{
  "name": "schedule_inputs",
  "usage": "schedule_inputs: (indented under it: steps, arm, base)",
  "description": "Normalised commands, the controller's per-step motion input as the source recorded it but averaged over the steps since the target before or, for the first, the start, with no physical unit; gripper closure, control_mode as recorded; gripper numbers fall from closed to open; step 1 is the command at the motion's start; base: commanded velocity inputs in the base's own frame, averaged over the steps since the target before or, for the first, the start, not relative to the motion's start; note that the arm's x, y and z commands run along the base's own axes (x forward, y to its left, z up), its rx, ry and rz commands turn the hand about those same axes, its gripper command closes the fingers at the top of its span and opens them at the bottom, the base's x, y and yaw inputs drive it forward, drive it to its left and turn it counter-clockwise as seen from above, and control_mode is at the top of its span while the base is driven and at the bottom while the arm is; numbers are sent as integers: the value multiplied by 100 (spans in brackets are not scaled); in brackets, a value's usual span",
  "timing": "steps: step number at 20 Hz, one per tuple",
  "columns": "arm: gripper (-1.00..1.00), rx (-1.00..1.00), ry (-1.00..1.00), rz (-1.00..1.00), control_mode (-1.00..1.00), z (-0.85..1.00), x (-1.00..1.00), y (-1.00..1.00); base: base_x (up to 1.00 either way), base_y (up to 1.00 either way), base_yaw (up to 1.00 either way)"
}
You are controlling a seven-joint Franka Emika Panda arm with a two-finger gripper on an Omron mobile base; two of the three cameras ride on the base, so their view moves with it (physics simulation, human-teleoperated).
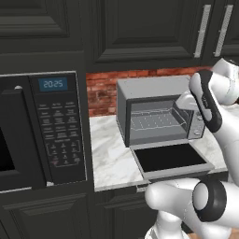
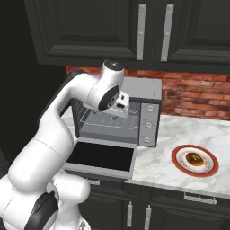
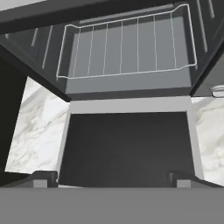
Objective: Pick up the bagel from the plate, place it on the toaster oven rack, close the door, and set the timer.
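Hand [image 3: 112, 176] is seen held wide, with nothing gripped between the two dark tips at the bottom of the hand view. It's parked up in front of the toaster oven [image 2: 144, 90], just above the lowered door [image 3: 127, 146], pointed down at the door.

The door is dropped all the way flat, dark glass facing up, with a grey frame around it. It sticks out toward the near edge of the marble surface [image 2: 193, 130]. Inside the cavity, the toaster oven rack [image 3: 124, 46] can be made out as a thin silver wire grid running across the full width. No food is seen on it.

The bagel [image 2: 194, 158] is sat on the plate [image 2: 179, 152], the white one with the red-orange rim. That plate is placed on the surface to the right of the toaster oven, well apart from the hand and closer to the near edge. The bagel is roughly centred on it.

Three round knobs [image 2: 149, 124] are stacked down the oven's right panel. Red brick wall [image 2: 197, 94] is seen behind everything, dark cabinets [image 2: 90, 27] with silver bar handles above. Over on the far left, the black microwave [image 1: 44, 130] with its keypad is built in, and its display is lit blue.
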Motion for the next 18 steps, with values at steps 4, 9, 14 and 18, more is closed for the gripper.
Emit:
schedule_inputs:
  steps: [4, 9, 14, 18]
  arm:
    - [-100, 7, 0, 0, -100, -30, 0, -26]
    - [-100, 10, -3, 0, -100, -23, 0, -7]
    - [-100, 12, -12, 0, -100, -12, 0, 0]
    - [-100, 10, -10, -2, -100, -18, 0, 0]
  base:
    - [0, 0, 0]
    - [0, 0, 0]
    - [0, 0, 0]
    - [0, 0, 0]
